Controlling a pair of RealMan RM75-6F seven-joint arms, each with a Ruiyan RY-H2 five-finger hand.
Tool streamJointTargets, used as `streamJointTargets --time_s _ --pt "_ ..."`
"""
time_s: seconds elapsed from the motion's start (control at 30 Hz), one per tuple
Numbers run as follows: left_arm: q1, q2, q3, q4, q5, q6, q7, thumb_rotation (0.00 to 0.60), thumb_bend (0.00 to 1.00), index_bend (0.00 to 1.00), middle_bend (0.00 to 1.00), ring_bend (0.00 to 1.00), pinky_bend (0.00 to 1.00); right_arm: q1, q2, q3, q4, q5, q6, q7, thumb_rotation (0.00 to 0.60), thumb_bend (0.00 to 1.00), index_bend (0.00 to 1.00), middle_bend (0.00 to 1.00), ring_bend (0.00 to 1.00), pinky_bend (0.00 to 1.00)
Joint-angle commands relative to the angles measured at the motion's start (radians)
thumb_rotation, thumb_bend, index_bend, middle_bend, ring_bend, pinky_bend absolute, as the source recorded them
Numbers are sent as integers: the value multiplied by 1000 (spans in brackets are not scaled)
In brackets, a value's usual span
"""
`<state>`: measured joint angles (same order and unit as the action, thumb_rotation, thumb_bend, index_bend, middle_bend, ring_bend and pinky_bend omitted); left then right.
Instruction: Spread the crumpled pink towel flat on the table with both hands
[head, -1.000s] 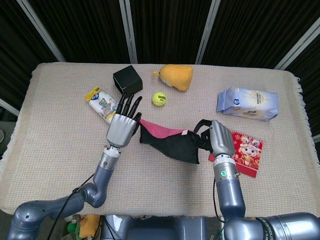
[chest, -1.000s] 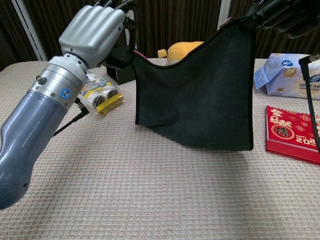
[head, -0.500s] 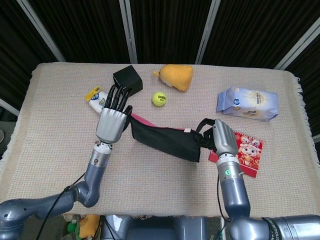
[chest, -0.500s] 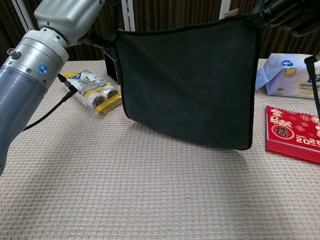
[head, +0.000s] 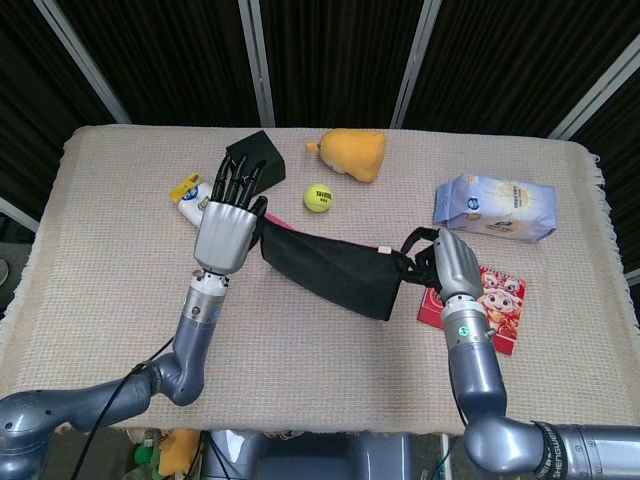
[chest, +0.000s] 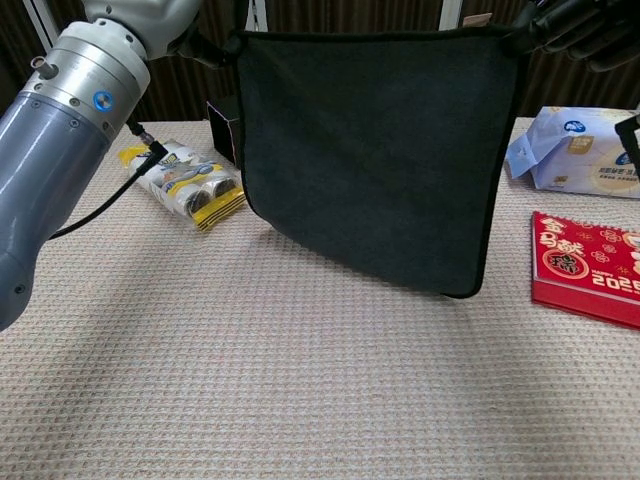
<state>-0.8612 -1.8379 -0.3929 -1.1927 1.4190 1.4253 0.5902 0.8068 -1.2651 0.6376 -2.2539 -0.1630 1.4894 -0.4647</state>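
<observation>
Towel (chest: 365, 150) hangs clear of counter (chest: 300, 400), stretched taut between both hands; dark face toward chest camera, pink edge barely visible from head view. Left robot hand (head: 226, 228) pinches one top corner, right robot hand (head: 452, 264) the other. Soft, light, limp; drapes freely, probably slips under loose pinch. Best hold: top corners, kept apart.

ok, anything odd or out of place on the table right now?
One thing: the towel held up between the left hand and right hand shows a black face, with pink only along its top edge in the head view. Nothing spilled or damaged.
</observation>
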Motion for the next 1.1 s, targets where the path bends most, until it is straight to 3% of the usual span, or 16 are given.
streamJointTargets --time_s 0.03,0.57,0.97,1.1 --pt "-12 -5 -12 9 -9 -7 1 600 427 637 120 0 0 -2 5 2 27 -8 -22 18 600 618 776 1000 1000 972" --pt "-130 -51 -92 108 -65 -70 14 600 426 647 128 0 0 5 52 39 161 14 -186 83 600 618 776 1000 1000 972" --pt "-208 -62 -151 176 -116 -97 32 600 425 643 124 0 0 57 69 79 258 23 -242 108 600 618 776 1000 1000 972" --pt "-232 -70 -153 189 -123 -106 26 600 425 641 122 0 0 67 69 62 273 17 -249 103 600 618 776 1000 1000 972"
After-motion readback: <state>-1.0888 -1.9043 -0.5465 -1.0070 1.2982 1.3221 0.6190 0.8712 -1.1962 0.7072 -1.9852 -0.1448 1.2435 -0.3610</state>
